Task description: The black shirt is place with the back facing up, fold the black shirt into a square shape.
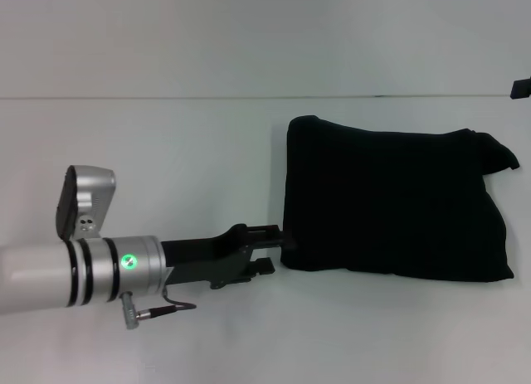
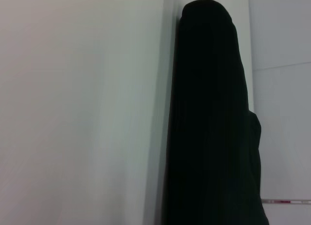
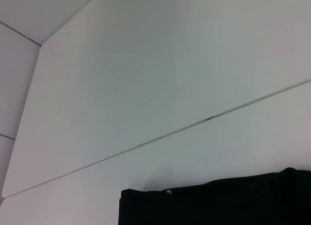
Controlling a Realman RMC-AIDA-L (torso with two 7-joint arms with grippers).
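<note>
Item: the black shirt (image 1: 390, 206) — large, plain, soft black fabric garment, already folded into a rough rectangle, lying flat on the white table (image 1: 207, 152) at about 3 o'clock from centre in the head view. Long axis: runs 9-to-3 across the table, with a loose corner or sleeve poking out toward 2 o'clock and the 9 o'clock edge rounded where the cloth doubles over. No lettering shows. Handling, by judgement: light, limp, no stiffness, layers liable to slide over each other and sag when lifted; best taken at a corner or doubled edge, pinching all layers together, not mid-panel. Left gripper (image 1: 280, 245) — black jointed fingers on a silver arm, reaching in from 8 o'clock, tips at the lower 9 o'clock corner of the shirt, its fingers spread almost fully open at the hem; contact cannot be confirmed. Right gripper: only a black tip visible at the right edge of the head view; its wrist camera looks over bare table and one shirt edge.
</note>
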